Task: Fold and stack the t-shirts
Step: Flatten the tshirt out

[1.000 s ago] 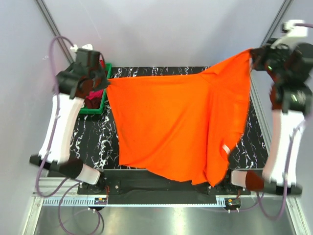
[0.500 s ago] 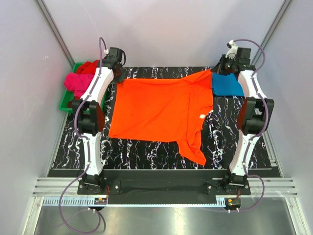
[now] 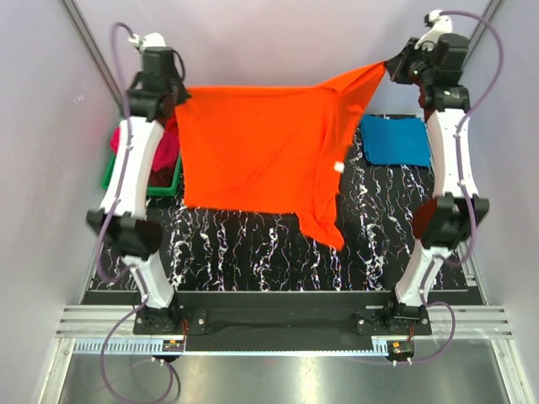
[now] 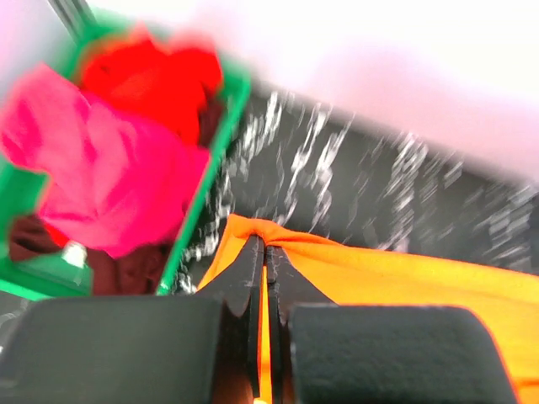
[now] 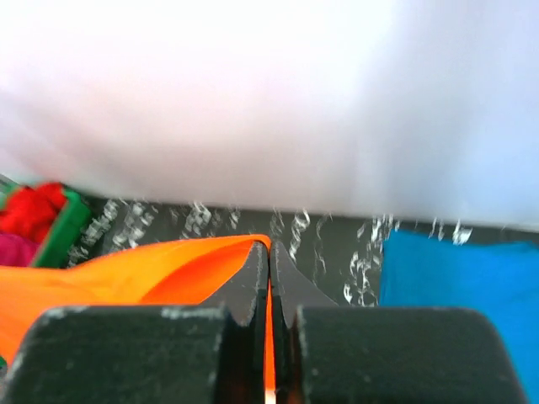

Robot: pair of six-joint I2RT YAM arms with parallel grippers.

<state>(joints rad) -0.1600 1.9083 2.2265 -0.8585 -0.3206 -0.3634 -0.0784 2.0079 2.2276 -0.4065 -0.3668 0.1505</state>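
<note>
The bright orange t-shirt [image 3: 261, 147] hangs spread in the air between both arms, one sleeve dangling low near the middle of the table. My left gripper [image 3: 178, 94] is shut on its left corner, seen pinched in the left wrist view [image 4: 268, 246]. My right gripper [image 3: 389, 66] is shut on its right corner, seen in the right wrist view [image 5: 269, 248]. The teal-blue t-shirt [image 3: 394, 140] lies folded flat at the back right of the table. The magenta-pink t-shirt [image 4: 101, 177] and red t-shirt [image 4: 152, 76] lie crumpled in the green tray [image 4: 226, 126].
The green tray [image 3: 109, 177] sits on the table's back left corner, partly hidden by the left arm. The black marbled table [image 3: 278, 252] lies beneath the hanging shirt. White walls stand close behind and at both sides.
Half a second ago the orange shirt lay flat on the table with both grippers low at its far corners. Now both grippers have lifted it high, and it hangs stretched between them.
</note>
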